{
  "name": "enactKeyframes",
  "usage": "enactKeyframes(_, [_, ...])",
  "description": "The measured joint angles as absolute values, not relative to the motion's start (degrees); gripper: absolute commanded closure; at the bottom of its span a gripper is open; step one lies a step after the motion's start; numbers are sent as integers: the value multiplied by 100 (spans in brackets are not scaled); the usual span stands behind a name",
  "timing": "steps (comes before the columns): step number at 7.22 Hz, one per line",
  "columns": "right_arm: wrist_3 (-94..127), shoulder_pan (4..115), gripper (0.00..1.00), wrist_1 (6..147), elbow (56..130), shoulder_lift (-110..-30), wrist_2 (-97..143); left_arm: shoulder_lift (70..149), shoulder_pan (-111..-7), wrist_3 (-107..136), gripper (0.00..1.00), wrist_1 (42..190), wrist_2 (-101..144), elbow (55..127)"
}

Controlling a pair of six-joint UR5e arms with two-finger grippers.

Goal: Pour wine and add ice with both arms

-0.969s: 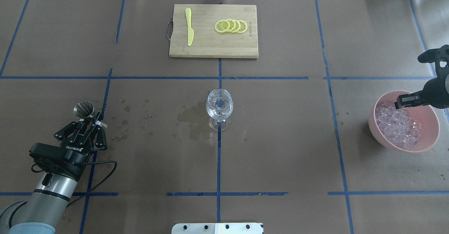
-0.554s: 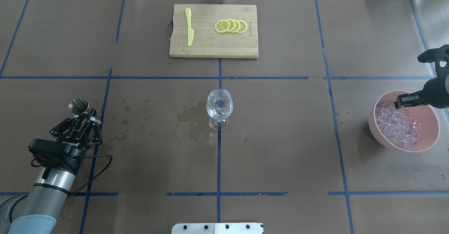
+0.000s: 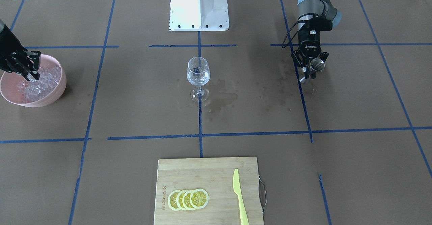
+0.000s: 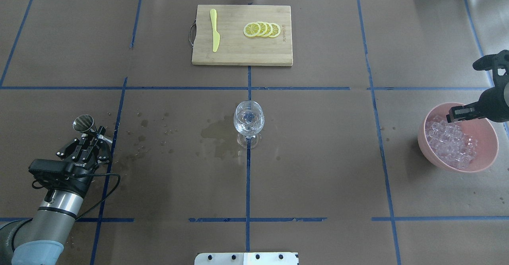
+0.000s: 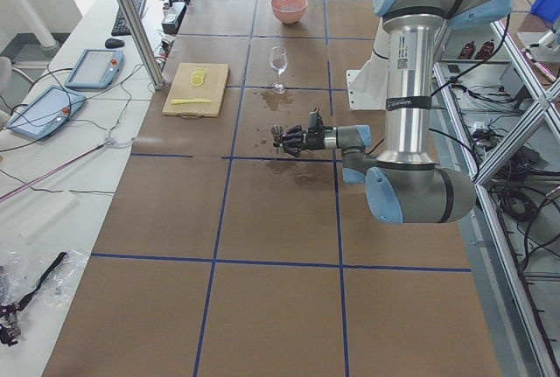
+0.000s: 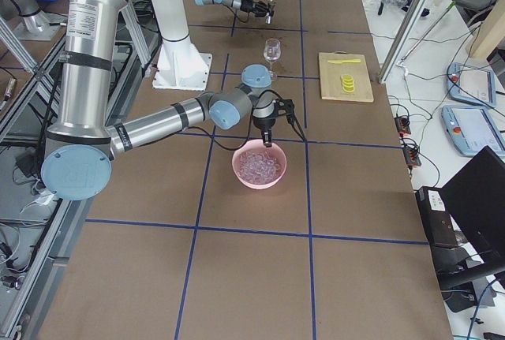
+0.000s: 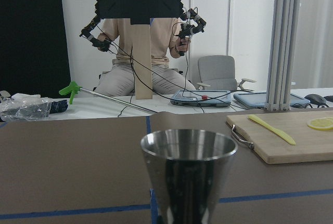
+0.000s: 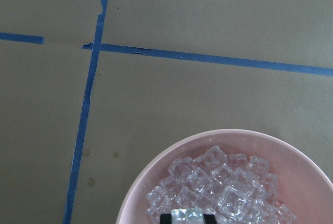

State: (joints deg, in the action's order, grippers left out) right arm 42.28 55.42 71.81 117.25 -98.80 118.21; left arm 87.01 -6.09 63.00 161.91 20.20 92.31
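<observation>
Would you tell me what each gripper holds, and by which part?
Left gripper: steel cup, by its narrow lower part. Right gripper: apparently one ice cube, by opposite sides.

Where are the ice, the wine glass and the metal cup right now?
ice (image 4: 450, 142): overhead view, middle of heap
wine glass (image 4: 249, 118): overhead view, its bowl
metal cup (image 4: 82, 123): overhead view, its mouth

Overhead and front-facing cameras look down from opposite sides, sharing the clear stemmed glass (image 4: 249, 122); wrist cameras sit close.
</observation>
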Motion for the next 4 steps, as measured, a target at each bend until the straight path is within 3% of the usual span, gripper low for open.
enactKeyframes(4, [4233, 5543, 100, 7175, 11802, -9872, 11815, 8451, -611, 6873, 100, 16228, 2101, 9007])
